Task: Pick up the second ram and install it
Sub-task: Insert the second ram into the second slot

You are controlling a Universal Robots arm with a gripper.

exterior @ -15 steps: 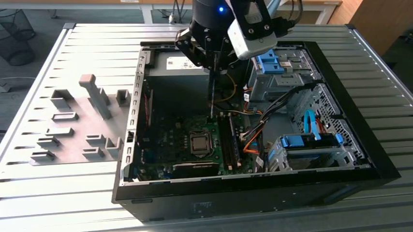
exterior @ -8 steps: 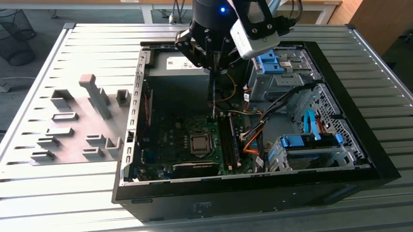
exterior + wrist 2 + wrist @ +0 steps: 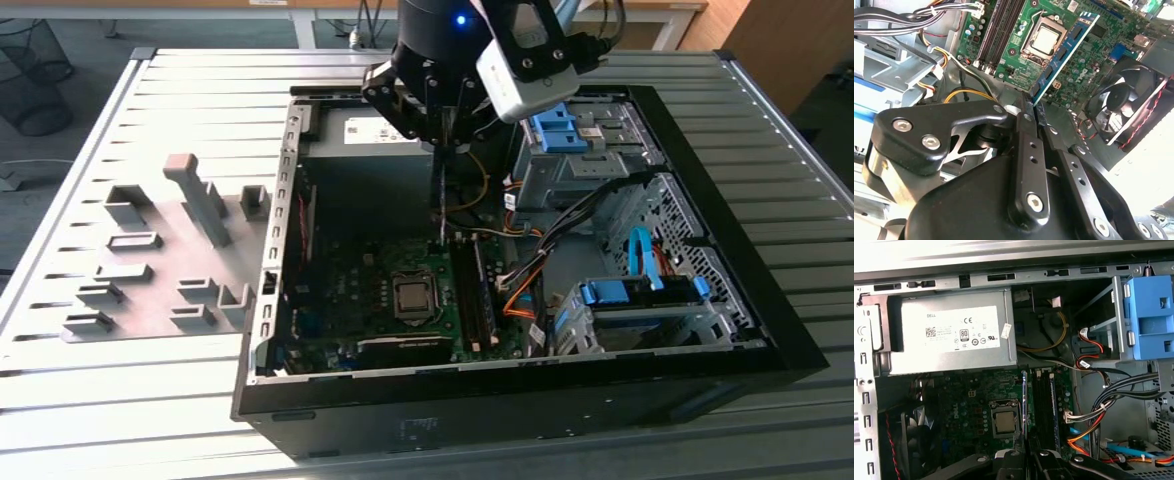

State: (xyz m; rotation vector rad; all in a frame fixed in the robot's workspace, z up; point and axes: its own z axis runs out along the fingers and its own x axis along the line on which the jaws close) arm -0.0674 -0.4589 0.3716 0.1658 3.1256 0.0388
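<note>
The slatted table [image 3: 174,90] carries an open computer case [image 3: 467,420] across its middle and towards the exterior view's right edge. A grey tray [image 3: 174,270] lies towards the exterior view's left edge.

Over the case's motherboard [image 3: 360,280] hangs the gripper [image 3: 1031,107], its jaws clamped on the flat faces of the memory stick [image 3: 1064,57]. The stick points down from the fingers, above the long black sockets [image 3: 1046,405] beside the processor.

The stick looks light, stiff and thin, and easily damaged at the chips and contact edge. The best hold is probably on the faces near the upper edge, as here.

The fingers cover the stick's upper part. I cannot tell whether its lower edge lines up with a socket or touches one.
</note>
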